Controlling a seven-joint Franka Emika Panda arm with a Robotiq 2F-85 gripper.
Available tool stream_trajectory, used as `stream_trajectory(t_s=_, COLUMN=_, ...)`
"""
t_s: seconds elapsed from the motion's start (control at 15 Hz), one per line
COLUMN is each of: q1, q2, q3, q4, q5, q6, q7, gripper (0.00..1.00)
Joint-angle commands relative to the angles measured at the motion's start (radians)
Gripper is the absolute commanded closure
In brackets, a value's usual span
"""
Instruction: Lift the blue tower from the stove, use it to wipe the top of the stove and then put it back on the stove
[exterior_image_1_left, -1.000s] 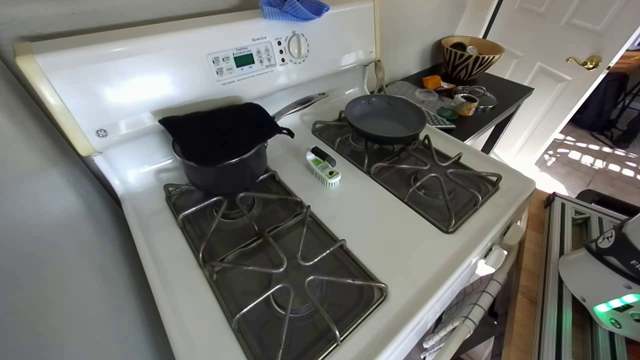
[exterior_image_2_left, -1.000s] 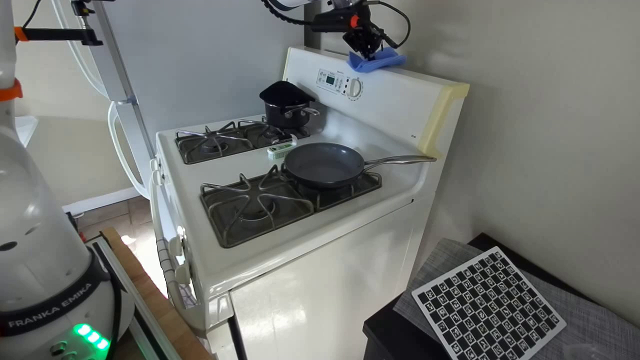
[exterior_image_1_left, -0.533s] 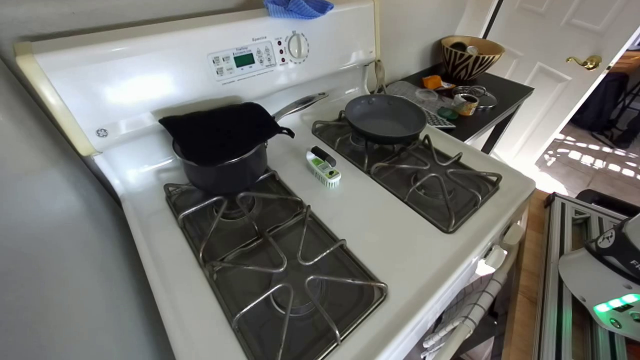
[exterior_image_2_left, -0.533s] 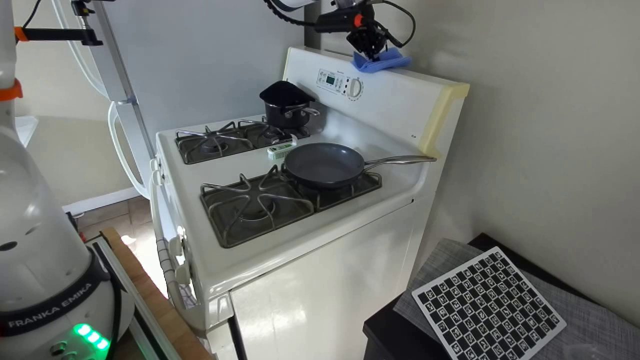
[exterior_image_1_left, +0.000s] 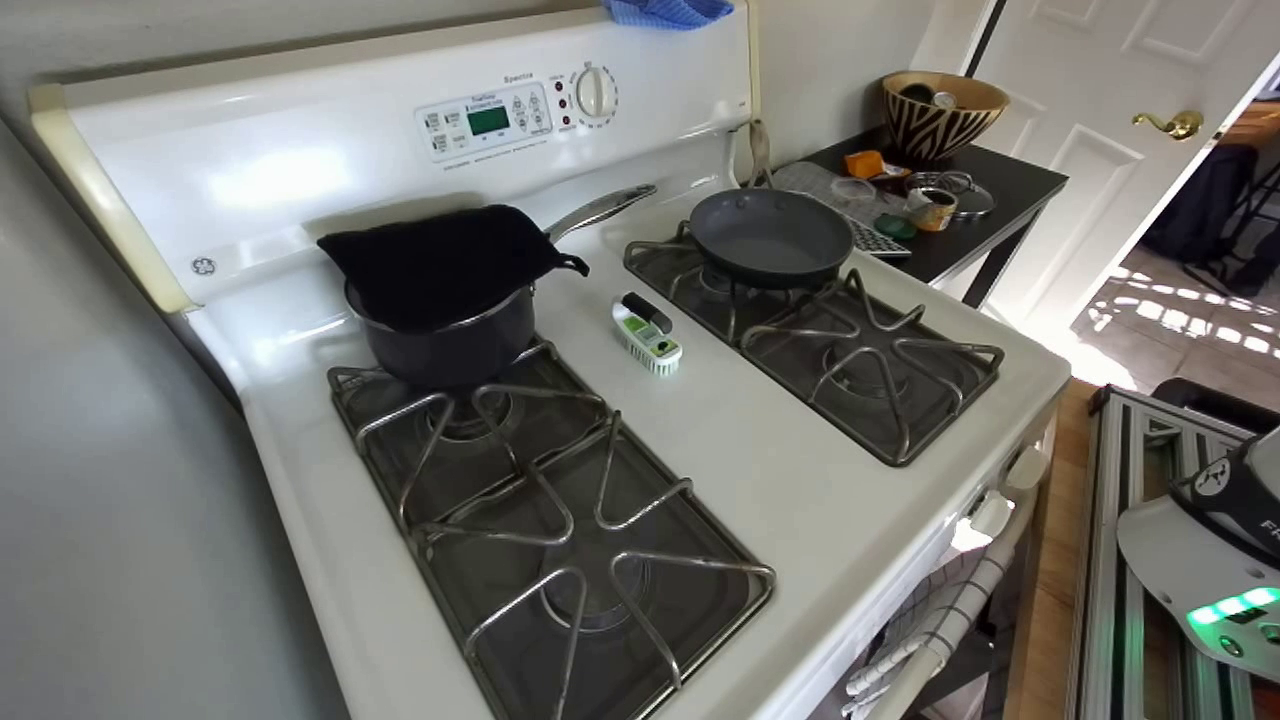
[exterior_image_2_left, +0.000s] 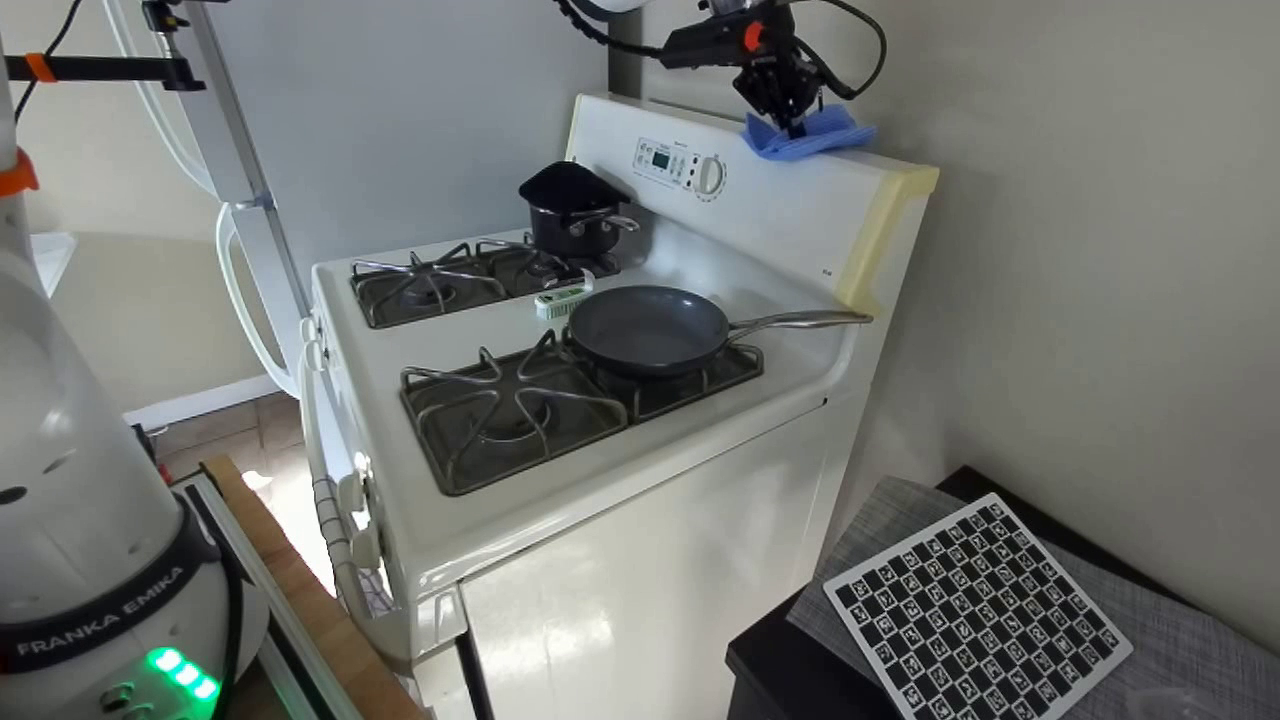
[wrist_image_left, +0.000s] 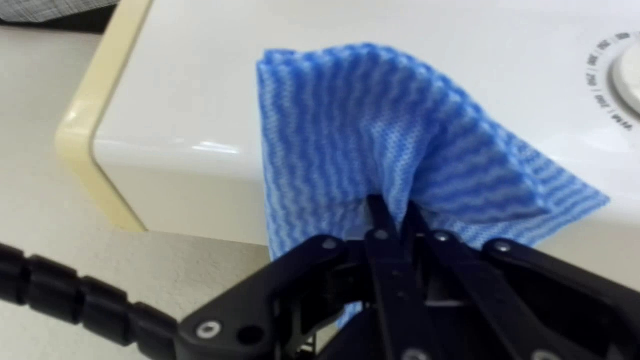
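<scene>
Wrist view: my fingers (wrist_image_left: 381, 215) hold pinched the blue towel (wrist_image_left: 320, 130), which spreads ahead over the stove's back panel (wrist_image_left: 190, 95).

"What colour are you?"

"In an exterior view, down the left, my arm (exterior_image_2_left: 65, 430) is glossy white, with a black band (exterior_image_2_left: 100, 613) lettered FRANKA EMIKA and three green lights (exterior_image_2_left: 187, 674) below; an orange ring (exterior_image_2_left: 17, 176) sits higher."

"And up close?"

"My gripper (wrist_image_left: 394, 204), bottom of the wrist view, is black, jointed, studded with silvery screws (wrist_image_left: 208, 329). My segmented black cable (wrist_image_left: 106, 309) shows lower left."
</scene>
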Motion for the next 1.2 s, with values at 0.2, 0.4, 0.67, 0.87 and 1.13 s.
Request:
stream_trajectory(t_s=0.2, q1=-0.048, q2=-0.088, q3=-0.034, q4=-0.120, q5=-0.050, q6=-0.012, q7=0.022, gripper=1.00)
stream_trajectory(t_s=0.4, q1=-0.066, q2=-0.094, q3=-0.041, q4=-0.137, q5=-0.063, q6=-0.001, q7=0.021, gripper=1.00)
stream_trajectory(t_s=0.67, q1=-0.068, q2=-0.085, q3=-0.029, q4=-0.133, q5=-0.060, q6=0.014, q7=0.015, gripper=1.00)
stream_trajectory(t_s=0.87, q1=-0.055, q2=-0.069, q3=-0.010, q4=-0.117, q5=-0.059, q6=0.044, q7=0.013, gripper=1.00)
stream_trajectory(t_s=1.13, q1=-0.028, q2=-0.044, q3=0.026, q4=-0.091, q5=-0.050, q6=0.076, q7=0.009, gripper=1.00)
